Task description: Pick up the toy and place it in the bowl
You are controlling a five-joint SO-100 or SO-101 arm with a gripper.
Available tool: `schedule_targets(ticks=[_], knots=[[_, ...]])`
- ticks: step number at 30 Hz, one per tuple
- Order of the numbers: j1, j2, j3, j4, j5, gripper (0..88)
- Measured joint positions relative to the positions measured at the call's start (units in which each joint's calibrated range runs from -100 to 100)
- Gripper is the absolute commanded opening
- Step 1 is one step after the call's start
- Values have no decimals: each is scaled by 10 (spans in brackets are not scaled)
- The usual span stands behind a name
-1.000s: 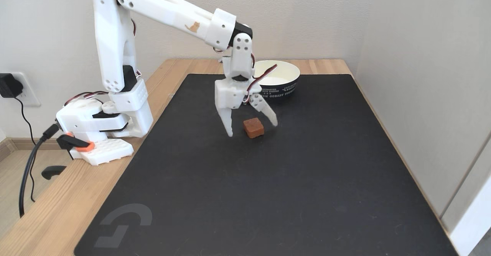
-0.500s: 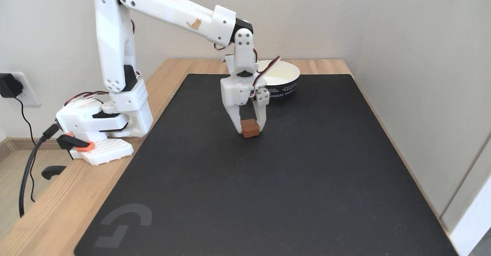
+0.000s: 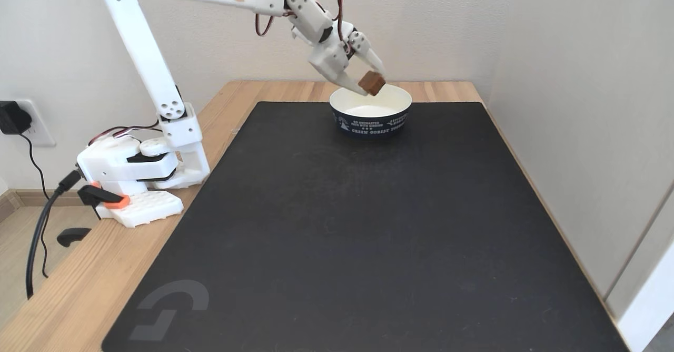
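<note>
While the gripper (image 3: 372, 83) hangs in the air clamped on the toy (image 3: 372, 82), its two fingers pinch the small reddish-brown block at their very tips, slanting down and toward the right of the fixed view. The toy sits just above the bowl (image 3: 370, 124), over the far part of its rim and the cream-white inside, clear of the paper wall and not touching it as far as this angle shows. The step in hand looks like the release, with the pick already done and only the drop left. To do it well, the gripper would best come a little toward the near side of the bowl so the toy hangs over the middle, not over the far rim, then sink somewhat lower before the fingers part, since a light paper bowl may tip or slide if the block strikes its edge. The fingers should part cleanly and lift straight away so nothing catches the rim. The bowl stands at the far end of the black mat (image 3: 368, 225) that covers most of the wooden surface (image 3: 79, 289); the arm's base (image 3: 137, 175) is well to the left of the bowl.
</note>
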Motion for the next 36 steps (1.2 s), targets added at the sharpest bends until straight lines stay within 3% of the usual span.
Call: schedule_targets(ticks=[3, 7, 10, 11, 12, 23, 25, 26, 28, 34, 36], knots=[[-12, 32, 114, -141, -20, 26], [-24, 68, 128, -198, -34, 45], [-46, 95, 109, -208, -40, 158], [-48, 104, 95, -208, -45, 234], [-47, 111, 85, -208, -55, 245], [-57, 114, 33, -204, -60, 232], [-62, 101, 17, -178, -60, 167], [-62, 83, 14, -162, -60, 83], [-61, 22, 11, -133, -60, 16], [5, -214, 98, -47, -60, 25], [91, -355, 228, -46, -60, 25]])
